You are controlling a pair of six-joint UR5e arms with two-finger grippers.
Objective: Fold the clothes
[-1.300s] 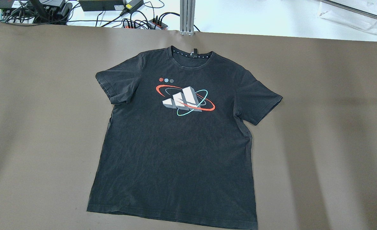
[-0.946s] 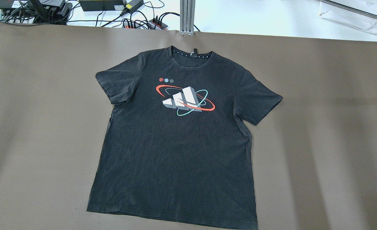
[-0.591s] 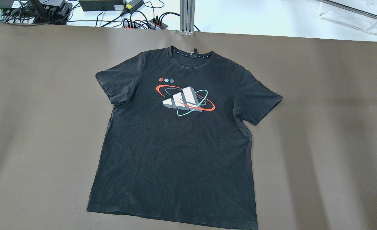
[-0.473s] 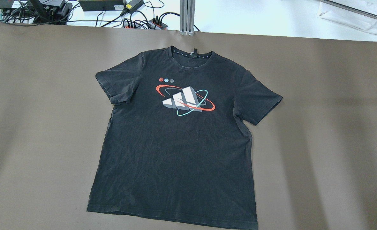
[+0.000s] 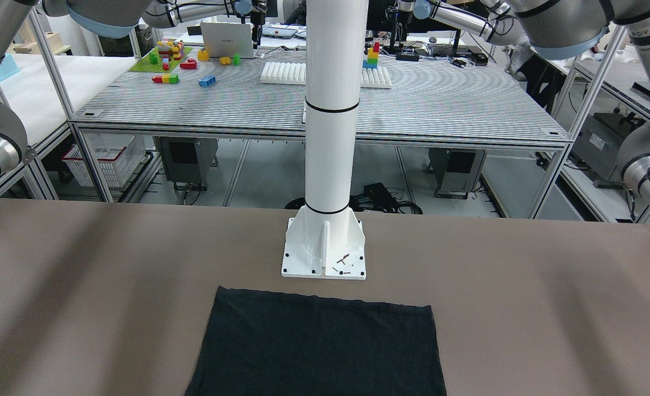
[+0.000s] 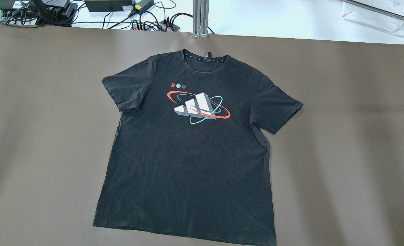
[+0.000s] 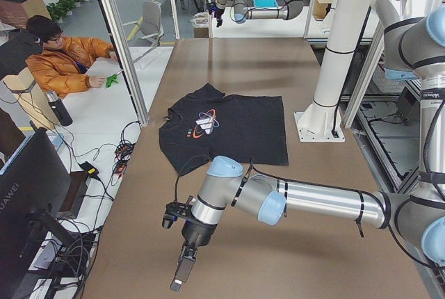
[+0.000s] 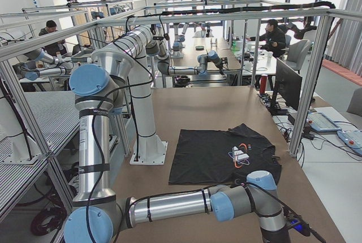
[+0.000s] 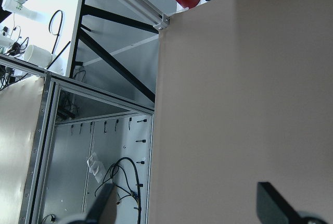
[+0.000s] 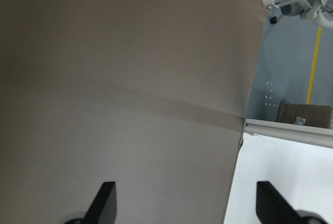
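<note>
Lying flat on table: black T-shirt; left hand, right hand both released.

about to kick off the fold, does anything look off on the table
Only small things. The t-shirt lies flat, print up, but slightly rotated on the table, its bottom hem slanting. A few small dark bits lie loose on the pillar's white base plate.

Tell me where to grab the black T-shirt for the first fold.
Probably the sleeve cuff on the robot's left side of the T-shirt, approached low from that outer side. The shirt lies flat, print up, on the table, so only an edge offers a pinch, and this cuff's edge faces outward.
</note>
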